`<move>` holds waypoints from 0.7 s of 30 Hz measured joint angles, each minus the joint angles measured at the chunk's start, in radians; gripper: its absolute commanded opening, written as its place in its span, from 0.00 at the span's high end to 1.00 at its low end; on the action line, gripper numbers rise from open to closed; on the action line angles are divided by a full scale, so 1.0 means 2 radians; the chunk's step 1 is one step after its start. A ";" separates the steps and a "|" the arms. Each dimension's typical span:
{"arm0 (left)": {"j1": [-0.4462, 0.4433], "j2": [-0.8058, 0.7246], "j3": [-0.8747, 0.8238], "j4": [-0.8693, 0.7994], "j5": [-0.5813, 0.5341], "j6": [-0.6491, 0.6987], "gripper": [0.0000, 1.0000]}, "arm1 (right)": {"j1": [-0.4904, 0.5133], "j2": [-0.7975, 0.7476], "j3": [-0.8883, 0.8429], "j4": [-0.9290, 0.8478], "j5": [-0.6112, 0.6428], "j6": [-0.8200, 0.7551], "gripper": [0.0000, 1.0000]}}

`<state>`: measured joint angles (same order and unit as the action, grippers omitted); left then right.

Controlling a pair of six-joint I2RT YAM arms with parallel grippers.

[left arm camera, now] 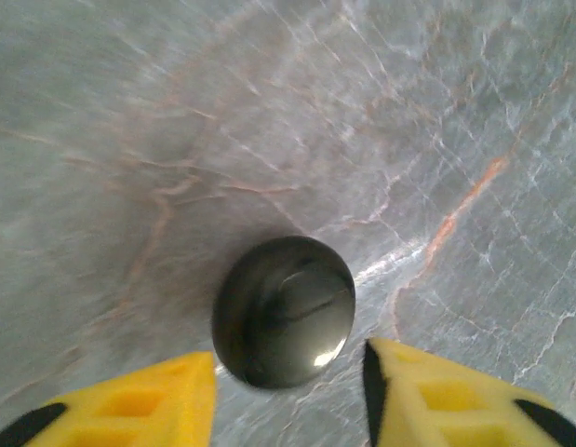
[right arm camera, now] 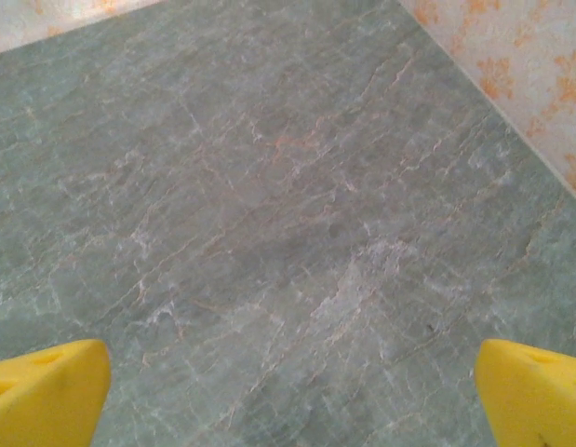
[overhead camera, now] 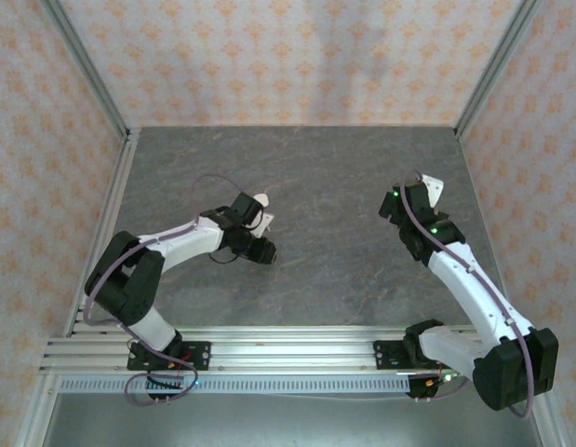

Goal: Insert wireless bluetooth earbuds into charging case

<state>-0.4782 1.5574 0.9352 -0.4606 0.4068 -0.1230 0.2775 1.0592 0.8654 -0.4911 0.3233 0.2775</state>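
Left tool (overhead camera: 262, 210) and right tool (overhead camera: 425, 189) are well apart.

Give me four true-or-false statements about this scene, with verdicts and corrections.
1. A dark glossy round disc shows between the left gripper's yellow fingertips. True.
2. The right gripper is clamped shut on something. False: its jaws stand wide apart over the bare table.
3. The disc is white. False: it is dark, nearly black.
4. The table is grey with pale veins. True.
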 measured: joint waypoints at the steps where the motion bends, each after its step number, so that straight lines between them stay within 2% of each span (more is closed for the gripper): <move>1: 0.006 -0.011 0.001 -0.005 -0.004 0.002 0.44 | 0.000 0.000 -0.004 0.009 0.005 -0.004 0.01; 4: 0.027 -0.042 0.013 -0.021 -0.026 0.014 0.26 | -0.002 0.000 -0.021 0.038 0.029 -0.023 0.01; 6: 0.043 -0.062 0.023 -0.027 -0.042 0.023 0.00 | -0.002 0.000 -0.038 0.070 0.050 -0.041 0.01; 10: 0.077 -0.101 0.031 -0.023 -0.094 0.035 0.00 | -0.005 -0.001 -0.088 0.146 0.078 -0.086 0.01; 13: 0.099 -0.127 0.025 0.002 -0.170 0.048 0.00 | -0.010 0.001 -0.134 0.216 0.089 -0.121 0.01; 17: 0.135 -0.154 -0.033 0.103 -0.263 0.065 0.00 | -0.014 0.017 -0.178 0.299 0.093 -0.152 0.01; 21: 0.183 -0.151 -0.116 0.202 -0.298 0.069 0.00 | -0.024 0.044 -0.201 0.366 0.093 -0.160 0.01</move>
<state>-0.1131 1.2549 0.7029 -0.0566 -0.1894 0.0158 0.2302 1.1481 0.4625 0.2417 0.5098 -0.0425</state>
